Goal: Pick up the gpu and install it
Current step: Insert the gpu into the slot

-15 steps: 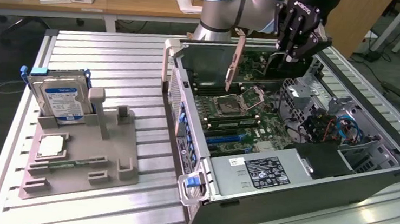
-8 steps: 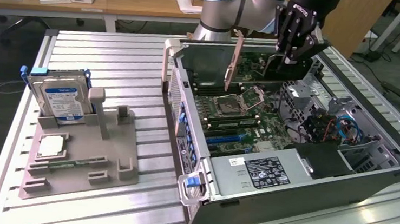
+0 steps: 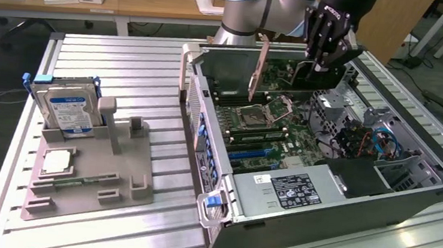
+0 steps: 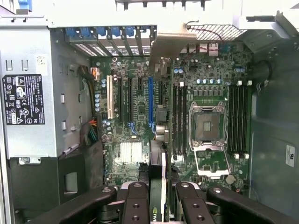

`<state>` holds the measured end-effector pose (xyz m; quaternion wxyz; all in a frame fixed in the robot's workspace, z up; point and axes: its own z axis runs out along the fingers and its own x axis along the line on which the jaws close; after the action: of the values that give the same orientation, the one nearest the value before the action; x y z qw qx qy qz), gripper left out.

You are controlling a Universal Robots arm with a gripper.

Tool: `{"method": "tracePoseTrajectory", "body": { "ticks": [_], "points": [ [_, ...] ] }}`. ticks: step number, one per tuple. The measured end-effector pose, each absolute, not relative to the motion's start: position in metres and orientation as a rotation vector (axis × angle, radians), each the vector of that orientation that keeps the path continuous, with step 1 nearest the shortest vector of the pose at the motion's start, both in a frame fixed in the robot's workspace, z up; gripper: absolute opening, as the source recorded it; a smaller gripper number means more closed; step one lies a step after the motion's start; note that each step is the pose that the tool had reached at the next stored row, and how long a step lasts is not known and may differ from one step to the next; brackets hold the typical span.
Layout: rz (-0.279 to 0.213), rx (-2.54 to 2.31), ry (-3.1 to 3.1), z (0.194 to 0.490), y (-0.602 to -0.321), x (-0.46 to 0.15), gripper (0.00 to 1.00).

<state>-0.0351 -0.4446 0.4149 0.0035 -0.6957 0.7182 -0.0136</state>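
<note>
The gpu (image 3: 286, 75) is a thin dark card with a pale metal end strip, held on edge above the open computer case (image 3: 205, 128). My gripper (image 3: 325, 61) is shut on its upper edge, over the back of the case. In the wrist view the gpu (image 4: 158, 172) runs edge-on between my gripper (image 4: 158, 207) fingers, its metal strip toward the case's rear slots. It hangs above the motherboard (image 4: 131, 154), just beside the blue expansion slot (image 4: 150, 105) and apart from the board.
A power supply (image 3: 292, 190) fills the case's near corner, with cables (image 3: 368, 143) at the exterior view's right. The open processor socket (image 4: 208, 128) sits between memory slots. On the exterior view's left, a grey holder (image 3: 113, 169) carries a hard drive (image 3: 66, 107) and a green memory stick (image 3: 80, 181).
</note>
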Motion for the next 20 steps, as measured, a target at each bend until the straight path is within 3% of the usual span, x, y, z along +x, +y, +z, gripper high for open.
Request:
{"method": "tracePoseTrajectory", "body": {
  "ticks": [20],
  "points": [
    [-0.047, -2.183, 2.254, 0.408, -0.4448, -0.0354, 0.27]
  ]
}}
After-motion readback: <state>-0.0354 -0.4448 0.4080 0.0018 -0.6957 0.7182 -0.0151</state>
